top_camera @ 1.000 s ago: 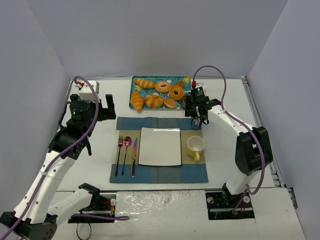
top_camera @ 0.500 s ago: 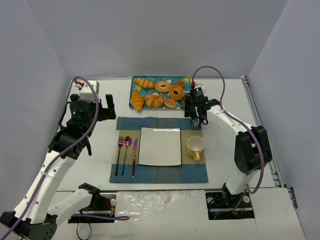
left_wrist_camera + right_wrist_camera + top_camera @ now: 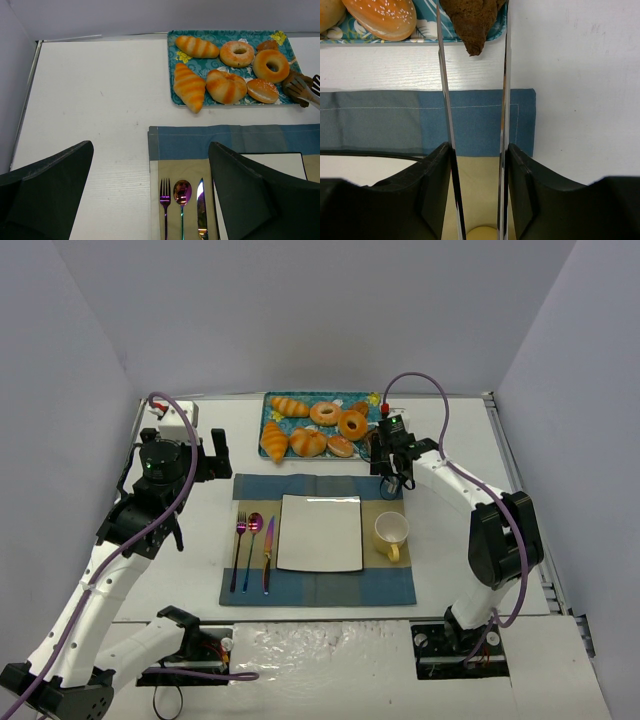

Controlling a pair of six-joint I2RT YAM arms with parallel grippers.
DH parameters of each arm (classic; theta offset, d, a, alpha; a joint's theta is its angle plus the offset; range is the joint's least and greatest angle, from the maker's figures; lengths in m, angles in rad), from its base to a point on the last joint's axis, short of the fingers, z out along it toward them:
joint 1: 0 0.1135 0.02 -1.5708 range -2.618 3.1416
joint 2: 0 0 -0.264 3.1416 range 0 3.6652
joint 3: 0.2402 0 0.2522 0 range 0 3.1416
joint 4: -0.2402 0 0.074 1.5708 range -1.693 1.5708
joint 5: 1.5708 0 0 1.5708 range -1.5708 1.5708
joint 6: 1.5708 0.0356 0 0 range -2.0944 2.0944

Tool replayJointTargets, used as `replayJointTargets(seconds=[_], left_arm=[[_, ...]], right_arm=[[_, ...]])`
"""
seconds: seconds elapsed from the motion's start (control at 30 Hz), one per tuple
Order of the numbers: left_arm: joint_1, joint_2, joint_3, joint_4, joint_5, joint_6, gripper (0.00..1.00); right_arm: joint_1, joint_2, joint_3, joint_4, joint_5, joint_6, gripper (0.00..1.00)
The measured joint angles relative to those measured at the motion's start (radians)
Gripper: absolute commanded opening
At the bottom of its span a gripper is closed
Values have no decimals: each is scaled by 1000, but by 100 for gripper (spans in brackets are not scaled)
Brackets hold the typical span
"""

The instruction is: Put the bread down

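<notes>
Bread: the small, dark chocolate-brown, ridged, croissant-shaped bread [image 3: 472, 20] is at the right end of the teal patterned tray [image 3: 171, 70]. Its tapered tip pokes past the tray's near rim, and its upper part is cut off by the top of the right wrist view.
Right gripper: the right gripper [image 3: 302, 91] holds metal tongs, their long, thin arms narrowed on either side of the bread. They apparently press both flanks, though the tips run out of frame.
Top view: the right gripper covers nearly all of the bread here.
Left gripper: the left gripper [image 3: 151, 149] hangs spread wide over the white table [image 3: 90, 90], holding nothing, well apart from the tray.
Other pastries: golden-orange croissants [image 3: 189, 86], ring donuts [image 3: 270, 65] and a sesame bun [image 3: 262, 90] fill the rest of the tray.
Place setting: a blue-and-tan placemat [image 3: 320, 589] carries a white square plate [image 3: 320, 532]. A yellow mug [image 3: 390, 531] stands to the plate's right, and an iridescent fork [image 3: 165, 200], spoon [image 3: 182, 192] and knife [image 3: 201, 200] lie to its left.
Cut off: the cutlery handles and most of the plate leave the left wrist view — the mug is only a pale sliver at the bottom edge of the right wrist view.
</notes>
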Motion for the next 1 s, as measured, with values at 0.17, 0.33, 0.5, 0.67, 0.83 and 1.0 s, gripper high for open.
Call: replayJointTargets(seconds=[0.17,0.33,0.5,0.67,0.83,1.0], left_arm=[[0,0,0,0,0,0,97],[0,1,0,0,0,0,97],[0,2,0,0,0,0,97],[-1,2,0,0,-2,0,97],[-1,2,0,0,-3,1,97],[-5,2,0,0,-3,1,97]], right_arm=[[0,0,0,0,1,0,15],[0,0,0,0,2,0,6],[0,-6,0,-6,3,0,1],[0,-37,0,-22,5,0,0],[0,-71,0,-43,7,0,0],[0,-89,0,-54,6,0,0]])
